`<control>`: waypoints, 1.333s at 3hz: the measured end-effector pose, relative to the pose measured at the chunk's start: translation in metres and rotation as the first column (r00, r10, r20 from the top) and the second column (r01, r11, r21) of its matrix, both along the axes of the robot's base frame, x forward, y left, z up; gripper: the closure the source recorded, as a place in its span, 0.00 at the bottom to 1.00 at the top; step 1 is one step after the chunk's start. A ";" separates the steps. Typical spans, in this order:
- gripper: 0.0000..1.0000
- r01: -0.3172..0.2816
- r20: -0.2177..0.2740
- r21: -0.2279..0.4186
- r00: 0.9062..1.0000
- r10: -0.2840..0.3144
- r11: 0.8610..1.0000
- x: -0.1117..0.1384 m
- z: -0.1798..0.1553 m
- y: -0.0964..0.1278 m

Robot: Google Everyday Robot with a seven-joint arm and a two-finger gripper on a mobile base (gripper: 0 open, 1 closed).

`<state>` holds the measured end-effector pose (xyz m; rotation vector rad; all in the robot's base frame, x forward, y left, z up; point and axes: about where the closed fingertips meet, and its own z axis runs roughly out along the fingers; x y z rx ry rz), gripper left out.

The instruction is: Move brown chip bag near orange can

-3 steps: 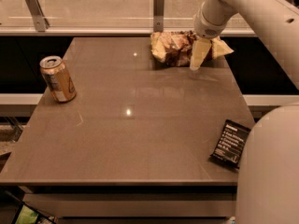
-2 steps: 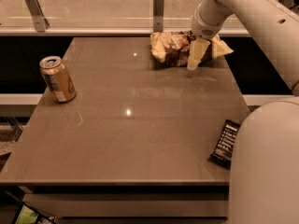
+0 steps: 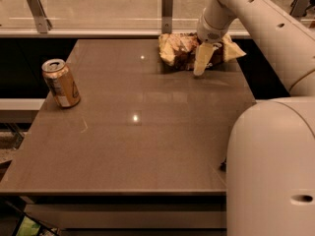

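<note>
The brown chip bag lies crumpled at the far edge of the table, right of centre, with its dark middle and pale yellow ends showing. The orange can stands upright near the table's left edge, far from the bag. My gripper reaches down from the upper right and is at the bag's right half, in front of its dark middle. It hides part of the bag.
The brown table carries both things. A glass barrier with metal posts runs behind its far edge. My white arm and body fill the right side and cover the table's front right corner.
The gripper has shifted slightly left and down at the bag. My white body has spread further over the front right corner and now covers the small black packet there.
</note>
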<state>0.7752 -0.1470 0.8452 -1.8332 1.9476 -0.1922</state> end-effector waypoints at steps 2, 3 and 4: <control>0.41 -0.003 -0.008 -0.001 1.000 0.003 1.000 0.001 -0.006 0.002; 0.64 -0.005 -0.012 -0.001 1.000 0.005 1.000 0.001 -0.009 0.004; 0.87 -0.005 -0.012 -0.001 1.000 0.005 1.000 0.001 -0.008 0.004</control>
